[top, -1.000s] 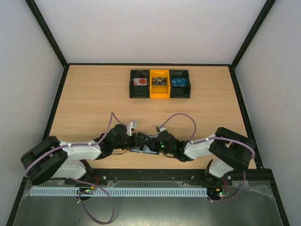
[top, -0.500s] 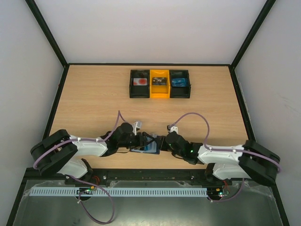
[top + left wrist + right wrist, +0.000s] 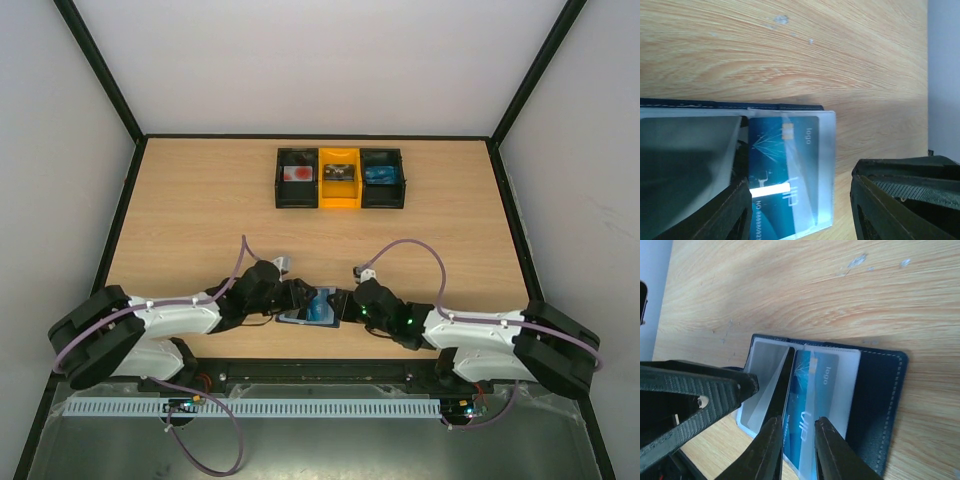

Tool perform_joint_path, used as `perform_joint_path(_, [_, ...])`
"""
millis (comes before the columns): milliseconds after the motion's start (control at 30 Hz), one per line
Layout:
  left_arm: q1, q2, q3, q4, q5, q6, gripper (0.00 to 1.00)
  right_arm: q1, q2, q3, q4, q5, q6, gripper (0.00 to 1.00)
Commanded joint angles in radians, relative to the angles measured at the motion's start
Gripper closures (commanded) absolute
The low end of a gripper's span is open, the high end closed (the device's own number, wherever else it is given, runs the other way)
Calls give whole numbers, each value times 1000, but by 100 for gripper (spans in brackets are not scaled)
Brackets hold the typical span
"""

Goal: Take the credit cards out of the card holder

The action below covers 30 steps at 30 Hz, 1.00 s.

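Currently the left gripper (image 3: pixel 797 184), jaws wide, is straddling the blue credit card (image 3: pixel 785 170), which is sitting in the open card holder (image 3: pixel 876 405) under the right gripper (image 3: pixel 800 421), its fingers narrowly parted. Extraction is probably just beginning; next, that card's edge needs pinching and sliding out.

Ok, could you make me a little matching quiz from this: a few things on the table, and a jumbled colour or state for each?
Things:
1. card
2. wallet
3. middle box
4. left gripper

Colours or states:
a. yellow
b. jaws wide apart
c. blue
d. dark navy, lying open

Pairs: 1-c, 2-d, 3-a, 4-b.
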Motion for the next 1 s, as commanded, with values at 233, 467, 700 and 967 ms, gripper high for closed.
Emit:
perform_joint_path(233, [34,52,-11,-6,6,26,49,5,138,68,103,-44,-13,83])
perform_joint_path(467, [34,82,-17,11,10,22,51,6,238,79,63,16,-20,86])
perform_joint_path(700, [33,150,-17,46,20,27,51,6,282,17,78,57,1,88])
perform_joint_path(967, [31,182,-16,98,41,17,55,6,288,-41,141,57,23,90])
